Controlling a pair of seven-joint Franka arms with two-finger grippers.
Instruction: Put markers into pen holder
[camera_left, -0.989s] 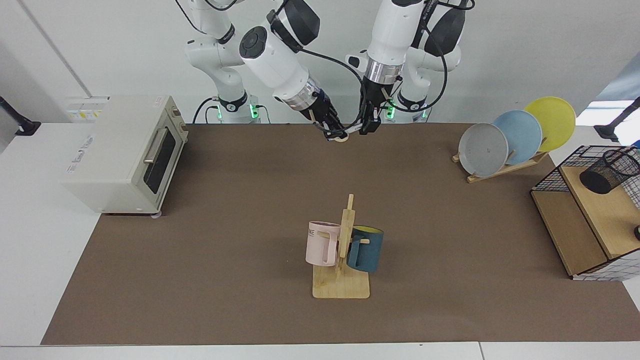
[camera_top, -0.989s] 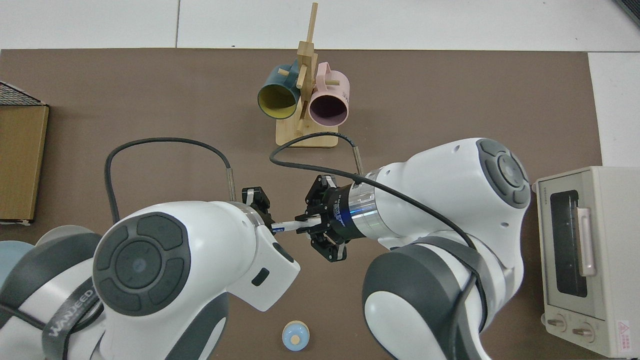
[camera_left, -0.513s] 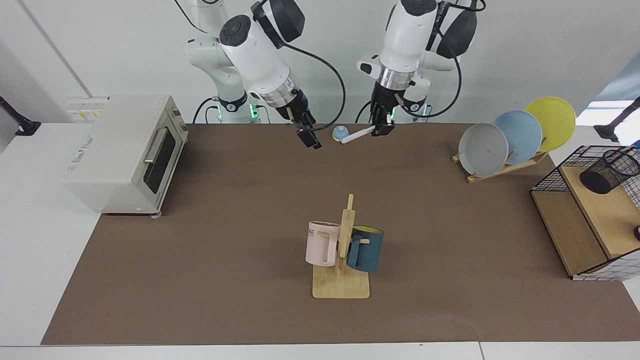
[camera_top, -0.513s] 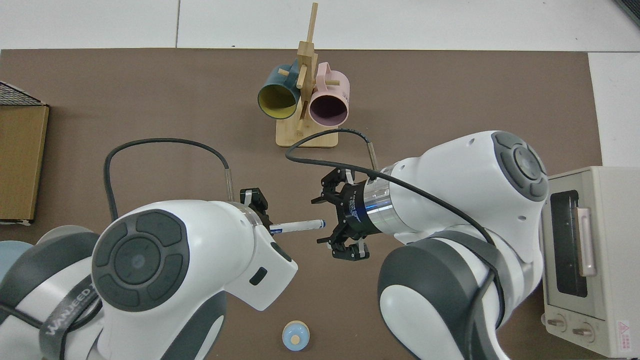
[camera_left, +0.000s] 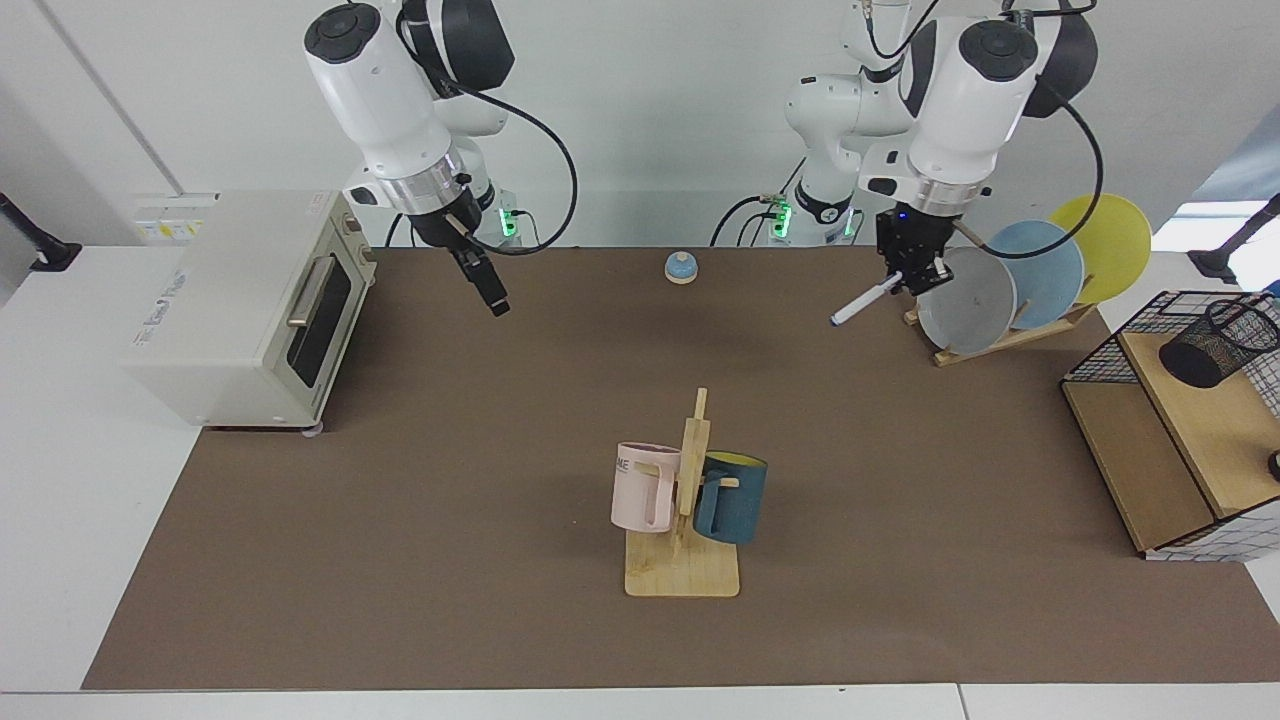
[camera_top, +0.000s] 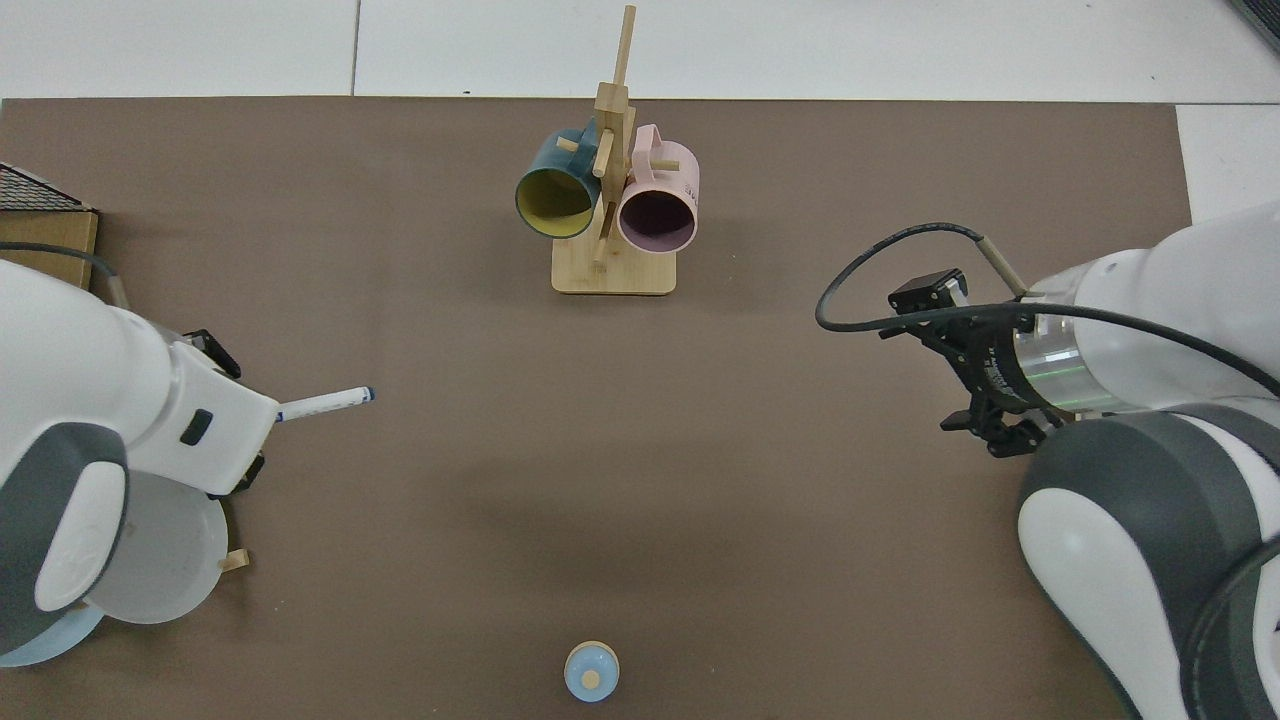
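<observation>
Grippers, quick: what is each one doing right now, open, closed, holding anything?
Left gripper: shut on the marker, held in the air near the plate rack.
Right gripper: holds nothing, raised beside the toaster oven; open.

Plain white wall (camera_left: 650, 120) behind; white table (camera_left: 60, 480) under brown mat (camera_left: 450, 450); even, soft overhead light.

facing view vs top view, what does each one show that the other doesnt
Only the facing view shows the pen holder on the wire rack and the yellow plate. Only the top view looks into the mugs' open mouths. Both show the marker held above the mat, the mug stand, the blue bell and the right hand, moving near the toaster oven.
</observation>
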